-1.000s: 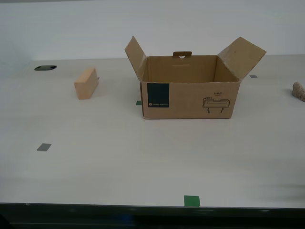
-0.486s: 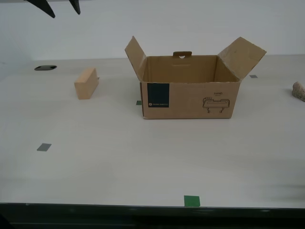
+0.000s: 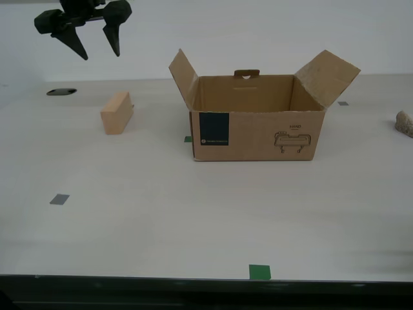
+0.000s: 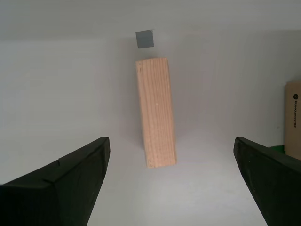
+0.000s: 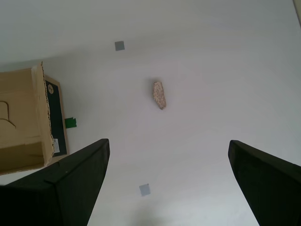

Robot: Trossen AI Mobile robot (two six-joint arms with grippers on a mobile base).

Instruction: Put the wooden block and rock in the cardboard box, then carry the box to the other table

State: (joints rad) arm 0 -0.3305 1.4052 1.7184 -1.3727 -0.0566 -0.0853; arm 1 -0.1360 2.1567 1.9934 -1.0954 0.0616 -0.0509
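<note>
The wooden block (image 4: 156, 112) is seen below my second gripper (image 4: 171, 181), its long axis running twelve to six between wide-open, empty jaws.

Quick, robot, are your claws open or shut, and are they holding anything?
My first gripper: jaws open, empty, above the rock.
My second gripper: jaws open, empty, above the wooden block.

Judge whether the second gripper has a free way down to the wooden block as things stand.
Probably yes. My second gripper hangs open above the wooden block, which lies alone on the table, apart from the cardboard box. The second wrist view shows the block between the fingers, nothing over it.
</note>
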